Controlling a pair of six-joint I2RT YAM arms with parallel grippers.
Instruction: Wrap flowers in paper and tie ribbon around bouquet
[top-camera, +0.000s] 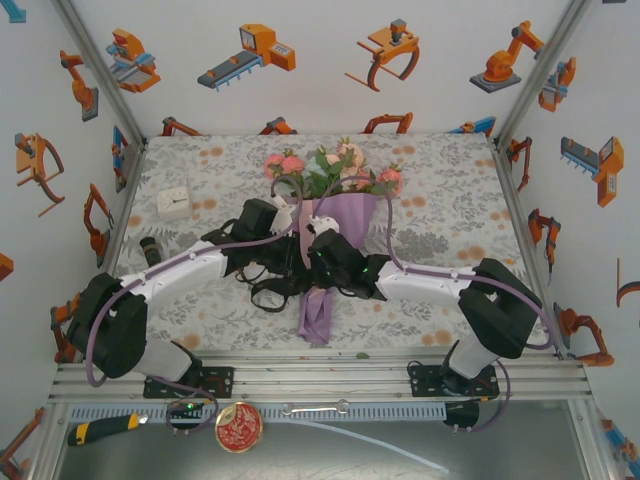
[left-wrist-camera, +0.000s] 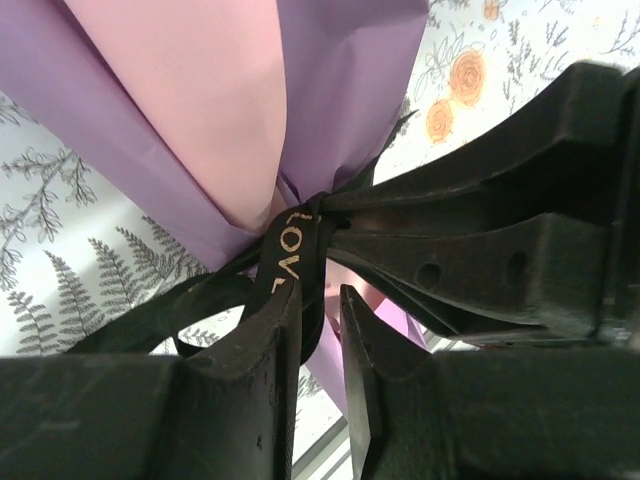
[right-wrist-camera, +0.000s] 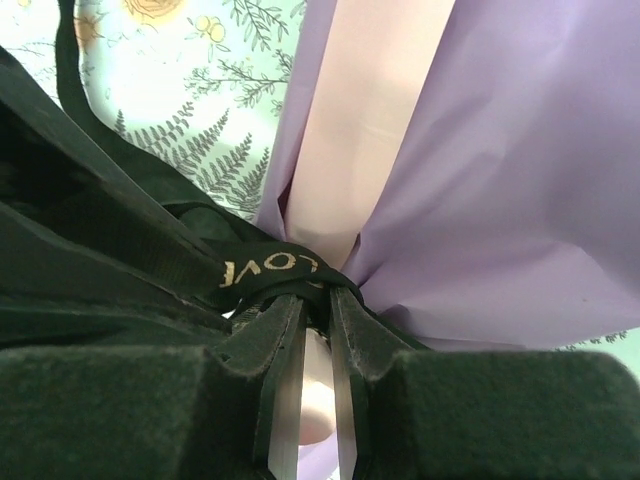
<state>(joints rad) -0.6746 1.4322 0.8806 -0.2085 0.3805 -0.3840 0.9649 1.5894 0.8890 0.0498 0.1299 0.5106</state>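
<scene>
- Cinching knot, imo: ribbon (left-wrist-camera: 290, 250) sits round bouquet (top-camera: 340, 225) neck, mid counter (top-camera: 440, 200), flowers (top-camera: 335, 165) far side.
- Left gripper (left-wrist-camera: 318, 297) + right gripper (right-wrist-camera: 316, 300) barely parted at knot; can't tell if pinching.
- Pull tails apart evenly, slow.

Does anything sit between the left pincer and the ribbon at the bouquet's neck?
Nothing visible does. The ribbon lies right at the tip of the left pincer, wrapped round the neck of the bouquet. The right pincer crowds the same spot from the side, but not between the two.

Lilac paper (right-wrist-camera: 500, 200) (pink inside), black ribbon (right-wrist-camera: 270, 268)
</scene>
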